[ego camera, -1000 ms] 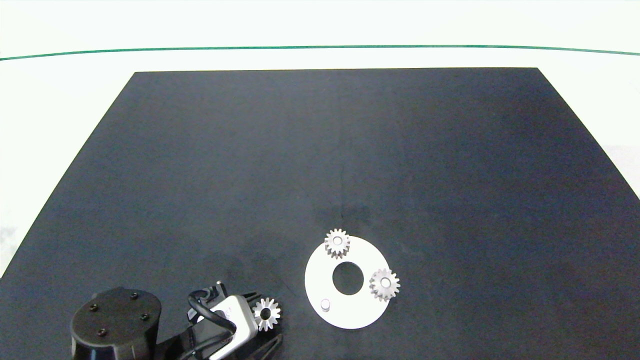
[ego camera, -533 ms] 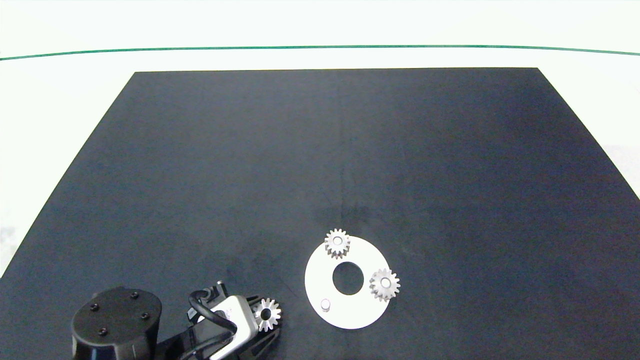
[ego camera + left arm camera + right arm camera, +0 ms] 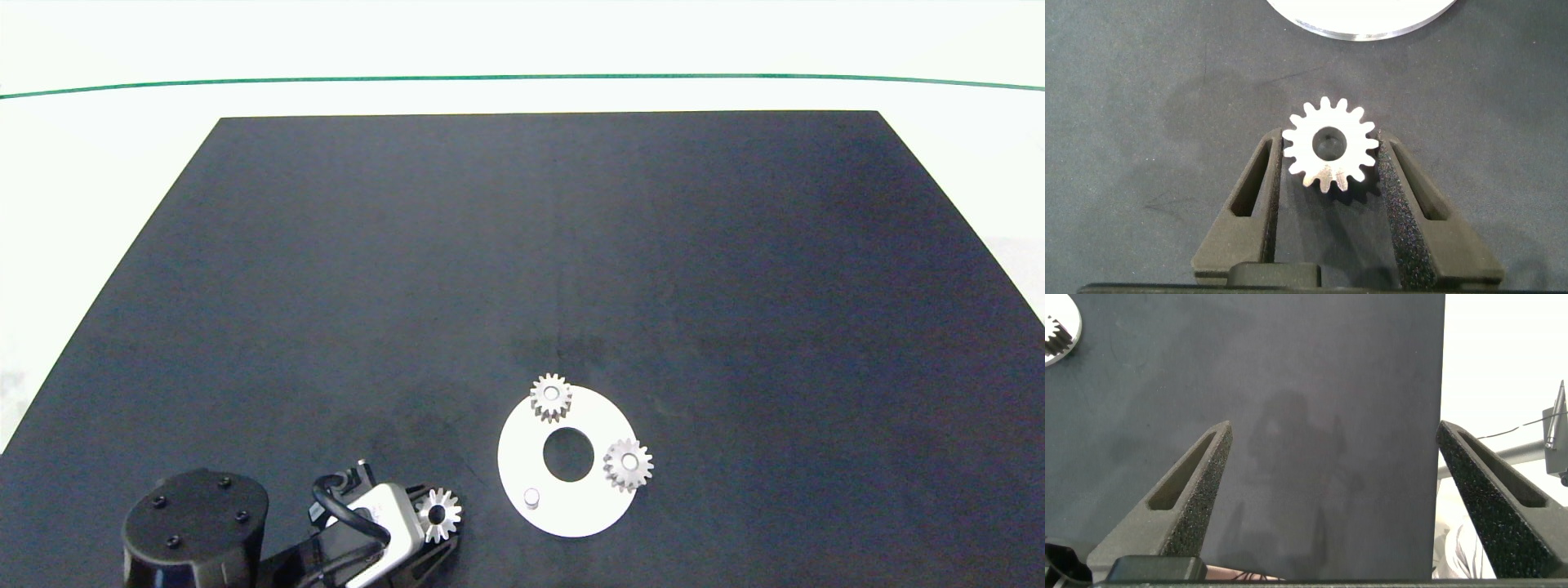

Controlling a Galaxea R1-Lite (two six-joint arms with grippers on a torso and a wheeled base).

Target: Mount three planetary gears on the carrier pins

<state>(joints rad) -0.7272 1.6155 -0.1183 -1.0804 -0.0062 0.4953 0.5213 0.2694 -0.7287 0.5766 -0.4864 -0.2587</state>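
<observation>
Black table mat [image 3: 522, 245], white floor [image 3: 98, 163], thin green line [image 3: 522, 77]

Two gears [image 3: 551, 397] sit on the disc [image 3: 584, 514]; third [image 3: 438, 514] lies left.

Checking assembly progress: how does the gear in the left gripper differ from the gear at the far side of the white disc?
The held gear sits between the left gripper fingers, off the disc; the far gear sits on the disc. The held gear's centre hole is dark and empty; the far gear's hole is filled by a pin. Both are small silver toothed gears that look alike.
</observation>
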